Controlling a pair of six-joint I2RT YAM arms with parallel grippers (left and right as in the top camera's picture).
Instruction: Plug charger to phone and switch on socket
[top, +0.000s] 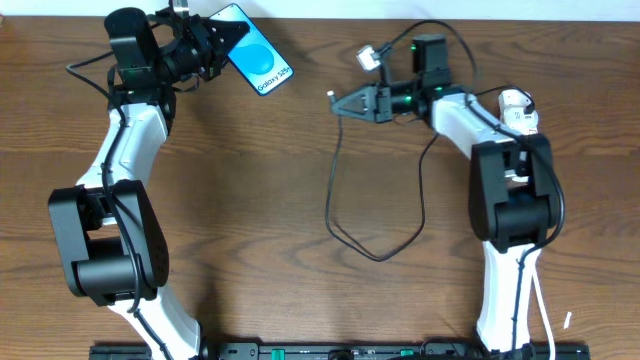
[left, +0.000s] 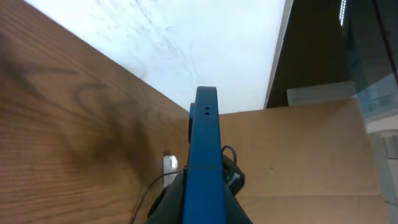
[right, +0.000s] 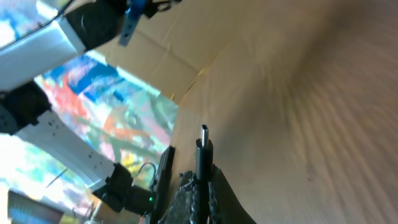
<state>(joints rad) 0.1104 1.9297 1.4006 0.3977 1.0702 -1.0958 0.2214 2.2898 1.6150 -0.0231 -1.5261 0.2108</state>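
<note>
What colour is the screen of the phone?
The phone screen is bright blue, with a deeper blue circle and dark lettering; the overhead view shows it best.

Phone (top: 262, 60) end hidden in left hand (top: 228, 42); left wrist view shows edge only, screen unseen; right wrist table (right: 323, 93) blurred.

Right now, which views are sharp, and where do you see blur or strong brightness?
Overhead: sharp and evenly lit, with soft arm shadows on the brown wooden table. Left wrist: the slim blue phone, seen edge-on, is fairly clear, the wood at left is smeared, and the white wall is very bright. Right wrist: the small black plug tip is crisp, and the wood around it is blurred.
</note>
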